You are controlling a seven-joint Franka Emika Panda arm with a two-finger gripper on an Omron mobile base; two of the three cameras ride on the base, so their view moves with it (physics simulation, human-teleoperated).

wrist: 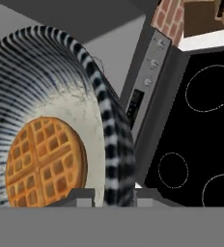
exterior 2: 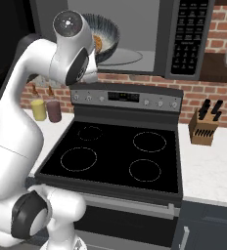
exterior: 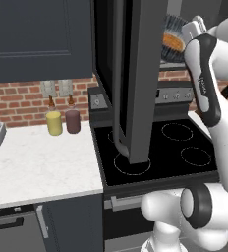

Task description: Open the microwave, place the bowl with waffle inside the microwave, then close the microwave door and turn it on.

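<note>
Fingers [wrist: 111, 198] clenched on the near rim of the bowl [wrist: 104, 111], holding it with the waffle [wrist: 45, 161] lying against its pale inner face. Held high above the stove [exterior 2: 115, 151], at the mouth of the microwave [exterior 2: 184, 36], over the round glass plate [exterior 2: 127, 57]. Microwave door [exterior: 135, 74] swung wide open, standing edge-on over the stove's left burners.
</note>
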